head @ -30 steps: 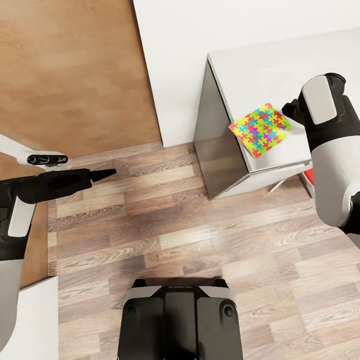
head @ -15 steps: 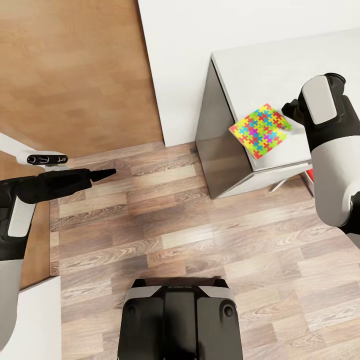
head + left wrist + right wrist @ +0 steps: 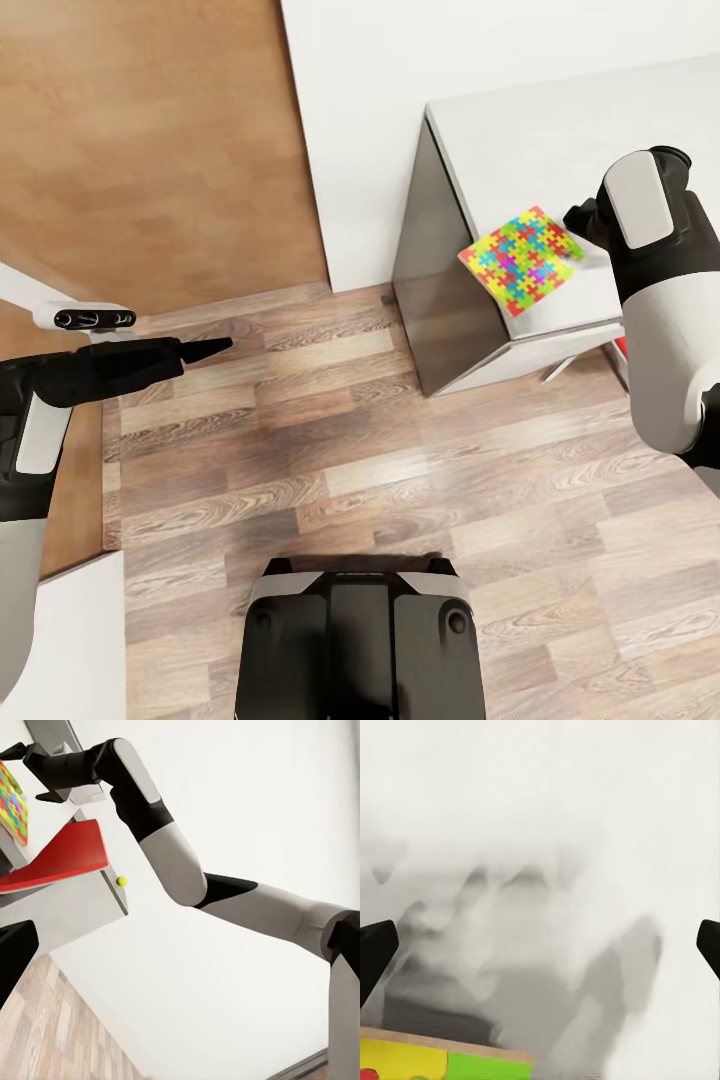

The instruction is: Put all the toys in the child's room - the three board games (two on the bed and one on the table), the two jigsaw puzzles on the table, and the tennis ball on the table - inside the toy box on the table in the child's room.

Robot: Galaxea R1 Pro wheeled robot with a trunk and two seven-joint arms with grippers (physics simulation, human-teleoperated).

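Note:
A jigsaw puzzle (image 3: pixel 520 260) of bright interlocking pieces hangs tilted over the near end of the white-topped table (image 3: pixel 520 150), its left corner past the table's edge. My right gripper (image 3: pixel 582 224) is wide open at the puzzle's right corner. In the right wrist view the puzzle's edge (image 3: pixel 442 1061) lies close under the gripper, with the table top beyond. My left gripper (image 3: pixel 212 348) is held out over the floor at the left, open and empty. In the left wrist view the puzzle (image 3: pixel 13 806) shows again, and a small yellow-green tennis ball (image 3: pixel 121 880) sits far off past the table's end.
A white wall (image 3: pixel 350 120) meets a brown wooden panel (image 3: pixel 150 130) at the back left. A red seat (image 3: pixel 618 350) is tucked under the table. A white block (image 3: pixel 70 640) stands at the lower left. My base (image 3: pixel 360 640) stands on wood-plank floor (image 3: pixel 330 450).
The table and wall have slid slightly right in the head view, so the camera has moved. Both arms and the puzzle keep their places in the picture, so the puzzle travels with the gripper.

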